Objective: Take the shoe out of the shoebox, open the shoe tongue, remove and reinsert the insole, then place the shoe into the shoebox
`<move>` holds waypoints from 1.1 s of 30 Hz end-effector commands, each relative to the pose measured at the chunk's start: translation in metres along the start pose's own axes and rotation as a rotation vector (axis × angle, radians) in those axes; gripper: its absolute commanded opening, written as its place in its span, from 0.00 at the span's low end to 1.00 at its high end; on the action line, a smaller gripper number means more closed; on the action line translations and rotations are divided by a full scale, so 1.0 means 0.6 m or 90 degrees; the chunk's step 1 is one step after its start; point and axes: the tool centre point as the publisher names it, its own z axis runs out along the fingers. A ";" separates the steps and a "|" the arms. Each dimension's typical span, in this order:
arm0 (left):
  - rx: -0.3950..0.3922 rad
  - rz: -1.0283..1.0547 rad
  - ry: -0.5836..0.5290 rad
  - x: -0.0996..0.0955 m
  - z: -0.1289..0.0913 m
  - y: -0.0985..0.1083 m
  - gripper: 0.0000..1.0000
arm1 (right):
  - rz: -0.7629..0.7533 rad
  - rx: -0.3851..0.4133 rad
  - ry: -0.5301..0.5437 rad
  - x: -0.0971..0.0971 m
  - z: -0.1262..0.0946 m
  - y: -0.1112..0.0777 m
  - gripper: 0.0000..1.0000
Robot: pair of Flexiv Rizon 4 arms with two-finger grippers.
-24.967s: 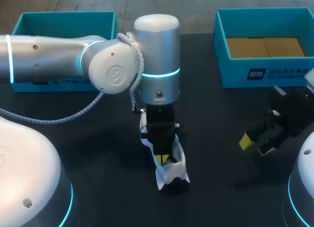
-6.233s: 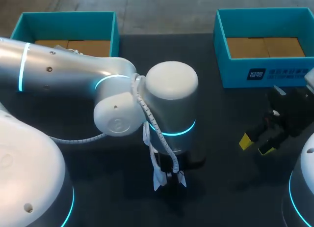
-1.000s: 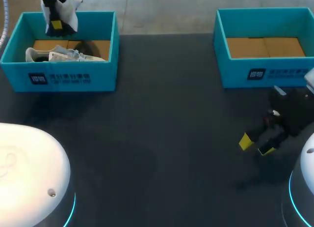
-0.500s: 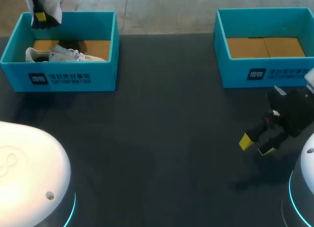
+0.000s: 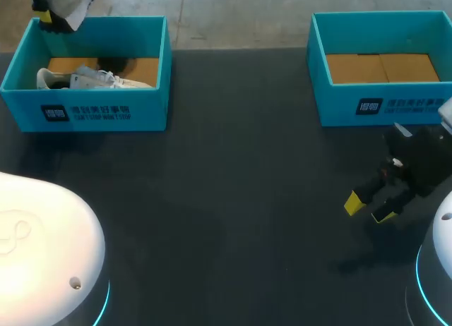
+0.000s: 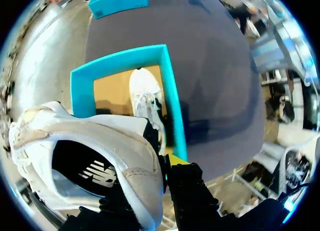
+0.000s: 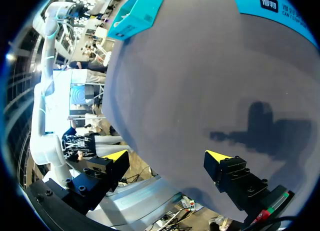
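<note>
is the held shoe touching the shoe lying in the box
Apart. Head view: held shoe hangs above the rear wall of the shoebox, clear of the boxed shoe.

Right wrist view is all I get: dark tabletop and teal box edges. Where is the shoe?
Observer: The left tool grips a white lace-up sneaker by the rim of its opening, in the air.
Operator: Over which box?
Observer: In the head view it hangs above the far left corner of the left teal cardboard shoebox, not yet inside.
Operator: Anything in that box?
Observer: Yes, a second white sneaker lies inside, near the front wall.
</note>
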 end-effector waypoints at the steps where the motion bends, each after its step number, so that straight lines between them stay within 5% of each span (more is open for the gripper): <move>1: 0.011 0.060 -0.030 0.015 -0.007 0.019 0.00 | 0.001 -0.001 -0.002 0.001 0.001 -0.001 1.00; 8: 0.010 0.215 -0.105 0.029 -0.007 0.057 0.00 | 0.001 -0.001 -0.002 0.001 0.001 -0.001 1.00; 25: 0.010 0.215 -0.105 0.029 -0.007 0.057 0.00 | 0.001 -0.001 -0.002 0.001 0.001 -0.001 1.00; 33: 0.008 0.420 -0.131 -0.028 0.004 0.100 0.00 | 0.001 -0.001 -0.002 0.001 0.001 -0.001 1.00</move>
